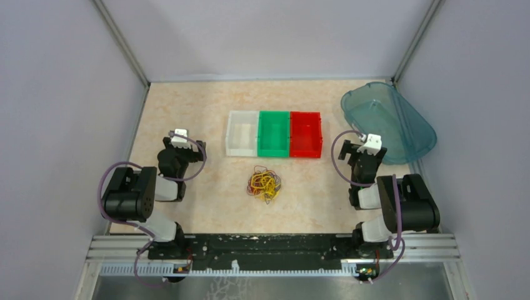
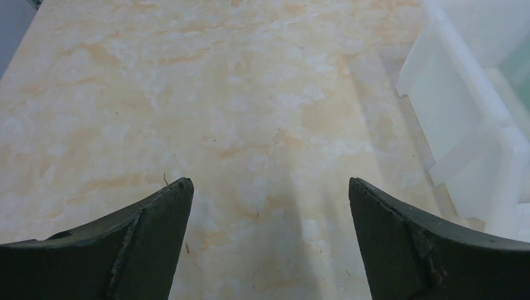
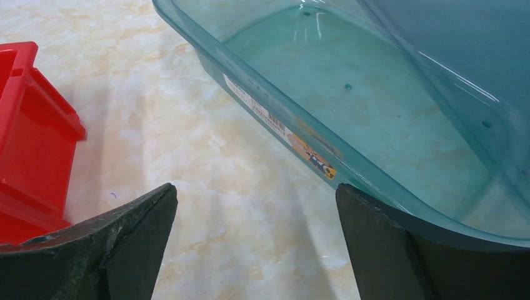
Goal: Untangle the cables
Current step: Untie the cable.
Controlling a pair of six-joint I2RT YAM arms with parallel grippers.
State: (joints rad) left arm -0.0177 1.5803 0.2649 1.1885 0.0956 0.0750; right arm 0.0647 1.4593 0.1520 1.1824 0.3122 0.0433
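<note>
Left gripper [image 2: 270,184] wide, cables [image 1: 264,184] outside bins [image 1: 274,154]

Marbled table [image 1: 187,112] carries tangled cables [image 1: 264,183], three bins [image 1: 274,134], teal tub [image 1: 387,125].

Top view, lower left and lower right: the left arm [image 1: 134,194] and right arm [image 1: 406,209], black housings joined by pale grey links, each capped by a white block [image 1: 180,137] and looped by a purple cord [image 1: 101,187]. Wrist views, bottom corners: dark matte fingers [image 2: 144,244], curved, tapering to blunt tips.
</note>
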